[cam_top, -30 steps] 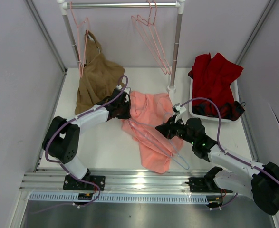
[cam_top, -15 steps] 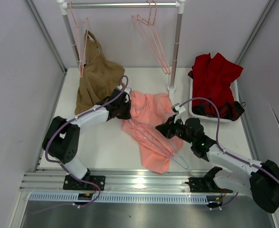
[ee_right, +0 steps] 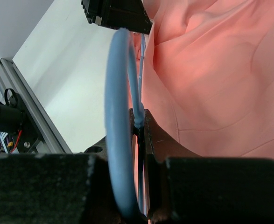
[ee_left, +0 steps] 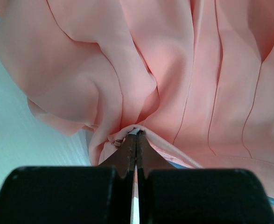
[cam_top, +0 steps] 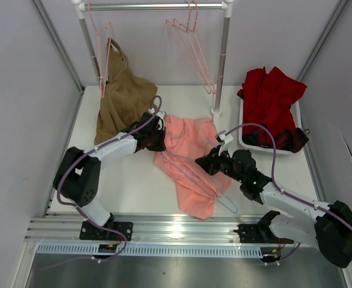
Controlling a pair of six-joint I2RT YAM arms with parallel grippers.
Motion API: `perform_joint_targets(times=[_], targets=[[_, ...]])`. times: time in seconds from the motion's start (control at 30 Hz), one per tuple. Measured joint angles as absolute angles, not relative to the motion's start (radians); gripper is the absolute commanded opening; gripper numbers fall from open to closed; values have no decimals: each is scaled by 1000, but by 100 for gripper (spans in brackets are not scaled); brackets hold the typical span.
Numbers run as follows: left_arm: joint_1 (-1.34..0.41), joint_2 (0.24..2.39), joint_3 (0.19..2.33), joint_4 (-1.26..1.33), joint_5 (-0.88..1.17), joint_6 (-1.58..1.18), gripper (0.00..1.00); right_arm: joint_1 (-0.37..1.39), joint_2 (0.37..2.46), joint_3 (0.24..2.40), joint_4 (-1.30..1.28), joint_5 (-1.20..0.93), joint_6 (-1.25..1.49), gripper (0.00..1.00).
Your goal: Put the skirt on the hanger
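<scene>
Jaws of the left gripper (ee_left: 136, 136) are pinched tight on a fold at the edge of the skirt (cam_top: 190, 147), apparently to keep that end up off the table (cam_top: 128, 186) and hold an opening for the wire. Jaws of the right gripper (ee_right: 140, 122) stand narrow, clamped on the light blue hanger (ee_right: 114, 107), which lies across the salmon-pink cloth between the 2 arms. With 1 piece in each gripper, the hanger can likely be worked into the skirt without the cloth sliding along.
</scene>
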State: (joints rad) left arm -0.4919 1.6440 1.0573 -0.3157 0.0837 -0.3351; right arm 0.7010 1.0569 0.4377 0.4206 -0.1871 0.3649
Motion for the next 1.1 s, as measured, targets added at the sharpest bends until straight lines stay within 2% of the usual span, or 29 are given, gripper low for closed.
perform_joint_targets(times=[0.3, 0.5, 0.77, 0.87, 0.9, 0.97, 1.1], targets=[[-490, 1644, 1074, -344, 86, -321, 0, 711, 1053, 438, 425, -165, 363, 0], [-490, 1644, 1075, -355, 86, -309, 5, 719, 1052, 438, 425, -156, 361, 0], [-490, 1644, 1085, -370, 84, -304, 4, 732, 1036, 438, 424, -132, 346, 0], [-490, 1644, 1092, -372, 84, -303, 11, 732, 1028, 438, 424, -125, 338, 0], [-490, 1644, 1094, -374, 83, -302, 17, 732, 1027, 438, 424, -122, 336, 0], [-490, 1644, 1097, -379, 83, -295, 23, 732, 1026, 438, 424, -120, 335, 0], [-490, 1644, 1103, -384, 84, -288, 28, 732, 1027, 438, 424, -119, 334, 0]])
